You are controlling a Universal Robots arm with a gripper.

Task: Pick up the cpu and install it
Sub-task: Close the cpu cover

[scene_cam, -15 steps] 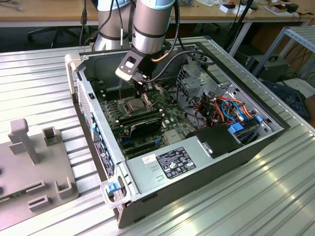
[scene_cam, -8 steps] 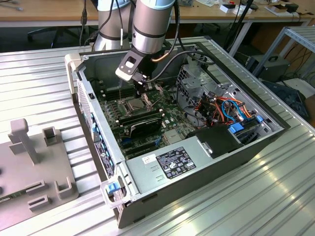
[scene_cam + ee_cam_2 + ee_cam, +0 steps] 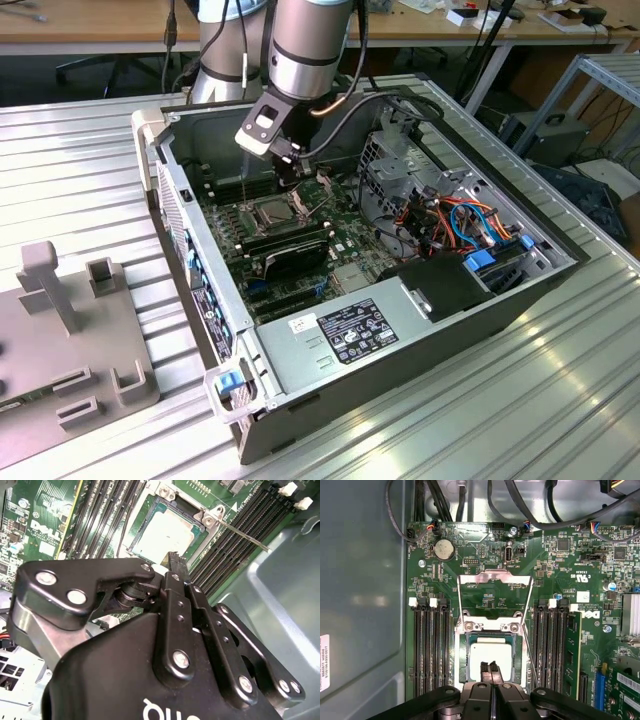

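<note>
Bright, even overhead light throws broad glare across the ribbed metal counter (image 3: pixel 520 400) in the exterior view. In the first wrist view the cpu (image 3: pixel 492 652) washes out pale, while the case wall (image 3: pixel 360 605) lies dim.

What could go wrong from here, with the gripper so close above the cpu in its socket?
1. The gripper, fingers shut, hangs right over the cpu, which lies in the socket. If the chip sits skewed, which I cannot tell, a push might bend contacts.
2. The thin metal lever sticks out beside the socket and the hinged frame stands open. The wide gripper body might catch either.
</note>
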